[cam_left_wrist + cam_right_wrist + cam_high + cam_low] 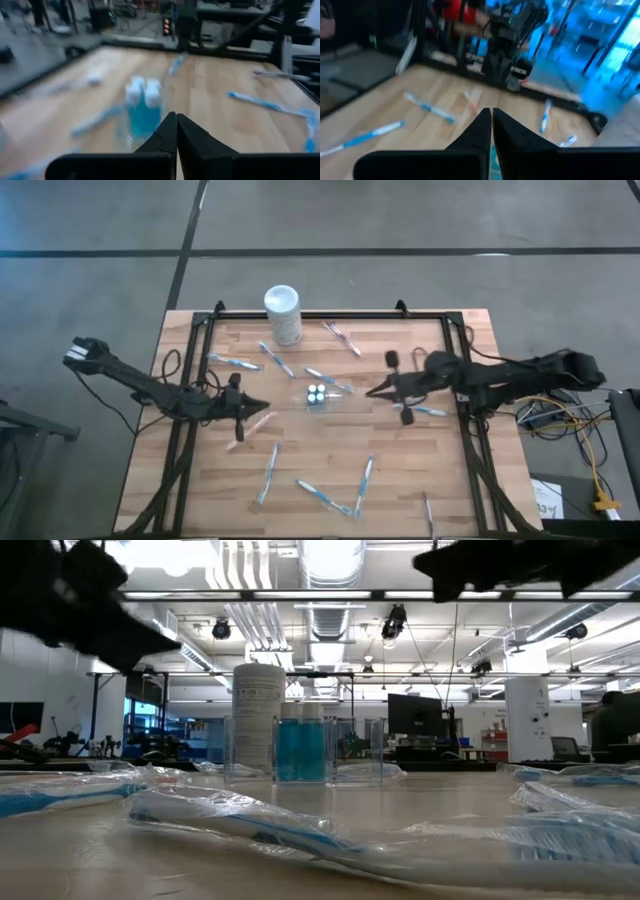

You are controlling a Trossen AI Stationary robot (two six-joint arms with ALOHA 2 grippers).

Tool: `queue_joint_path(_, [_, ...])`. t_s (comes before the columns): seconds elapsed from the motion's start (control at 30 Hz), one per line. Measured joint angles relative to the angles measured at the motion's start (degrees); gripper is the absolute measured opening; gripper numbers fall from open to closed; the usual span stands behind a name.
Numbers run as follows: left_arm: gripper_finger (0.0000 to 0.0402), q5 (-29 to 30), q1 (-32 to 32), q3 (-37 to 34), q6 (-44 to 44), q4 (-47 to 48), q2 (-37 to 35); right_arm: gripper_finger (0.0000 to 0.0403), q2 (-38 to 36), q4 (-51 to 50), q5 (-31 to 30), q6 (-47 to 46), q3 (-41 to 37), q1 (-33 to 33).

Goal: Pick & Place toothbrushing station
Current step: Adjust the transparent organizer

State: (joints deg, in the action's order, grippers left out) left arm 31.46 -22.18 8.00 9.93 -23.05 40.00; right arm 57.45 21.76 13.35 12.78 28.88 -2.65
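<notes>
A wooden table strewn with wrapped toothbrushes holds the toothbrushing station upright at centre, apparently containing blue-filled, white-capped bottles. The left gripper and right gripper flank it, fingers pressed together, holding nothing.

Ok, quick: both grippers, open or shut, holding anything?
Left gripper: shut, empty, left of the clear holder.
Right gripper: shut, empty, to its right.

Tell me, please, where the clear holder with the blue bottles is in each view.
High view: clear holder mid-table, between both arms.
Low view: holder at centre, right of the white canister.
Left wrist view: holder just past the shut fingertips.
Right wrist view: cannot be made out.
Shared landmark: white canister.
</notes>
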Motion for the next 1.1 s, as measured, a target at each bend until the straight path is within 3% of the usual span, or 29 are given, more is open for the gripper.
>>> queue_joint_path(0.17, [0.0004,-8.22,6.06,13.36,-7.20,20.95,-3.62,0.0009,-9.16,-0.03,7.54,-6.93,-5.78,-6.89])
queue_joint_path(0.23, [0.0003,-11.82,8.30,15.90,-10.55,21.74,-5.63,0.0008,-11.71,0.11,11.07,-9.01,-7.61,-8.83])
queue_joint_path(0.37, [0.0003,-23.70,13.46,15.92,-14.77,15.95,-9.37,0.0008,-14.68,3.70,12.06,-10.86,-11.68,-9.45])
queue_joint_path(0.5, [0.0003,-25.48,19.58,13.33,-11.40,17.27,-11.34,0.0008,-15.36,12.71,12.04,-11.00,-17.02,-9.42])
queue_joint_path(0.63, [0.0003,-31.03,22.57,8.71,-9.91,17.49,-14.86,0.0008,-14.96,20.46,11.96,-12.20,-21.53,-9.41])
queue_joint_path(0.93, [0.0003,-29.84,22.60,1.35,-5.28,17.59,-31.25,0.0008,-15.46,23.38,8.45,-16.69,-24.60,-10.33])
queue_joint_path(1.1, [0.0003,-28.72,22.55,-3.81,-1.22,19.34,-34.85,0.0008,-15.37,23.45,6.04,-16.87,-26.40,-10.62])
